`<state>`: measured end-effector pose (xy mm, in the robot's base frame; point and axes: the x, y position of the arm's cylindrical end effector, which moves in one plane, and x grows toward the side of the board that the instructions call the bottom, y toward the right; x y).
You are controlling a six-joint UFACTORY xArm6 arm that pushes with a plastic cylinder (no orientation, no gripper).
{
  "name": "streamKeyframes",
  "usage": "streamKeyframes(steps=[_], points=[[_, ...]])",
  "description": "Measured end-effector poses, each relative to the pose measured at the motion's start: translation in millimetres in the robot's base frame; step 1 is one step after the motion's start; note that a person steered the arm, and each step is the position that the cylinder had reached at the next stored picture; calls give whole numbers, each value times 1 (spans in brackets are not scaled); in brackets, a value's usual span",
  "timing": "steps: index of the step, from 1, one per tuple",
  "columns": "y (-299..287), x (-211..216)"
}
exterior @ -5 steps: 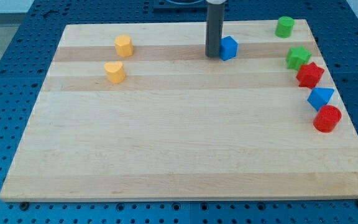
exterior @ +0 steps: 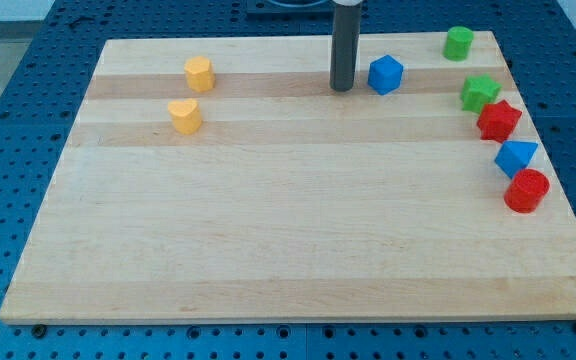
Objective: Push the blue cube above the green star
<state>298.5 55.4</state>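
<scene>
Blue cube [exterior: 386,74] sits near the top of the wooden board [exterior: 288,240], a little right of centre. My tip [exterior: 341,89], the lower end of a straight dark rod, rests on the board just to the cube's left with a narrow gap between them; it touches nothing and holds nothing. To the cube's right, near the board's right edge, lies the green star [exterior: 479,93], with a green cylinder [exterior: 458,43] above it. Below the star run a red star [exterior: 498,120], a blue triangular block [exterior: 515,156] and a red cylinder [exterior: 526,190]. Two yellow blocks [exterior: 199,73] [exterior: 184,115] sit at upper left.
</scene>
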Motion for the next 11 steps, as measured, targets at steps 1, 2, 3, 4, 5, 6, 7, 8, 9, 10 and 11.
streamKeyframes(steps=[1, 2, 3, 4, 5, 6, 7, 8, 9, 10, 11], points=[[15, -8], [41, -12], [64, -12], [80, -12], [81, -12], [78, -12], [77, -12], [87, -12], [105, -12], [116, -12], [119, -12]])
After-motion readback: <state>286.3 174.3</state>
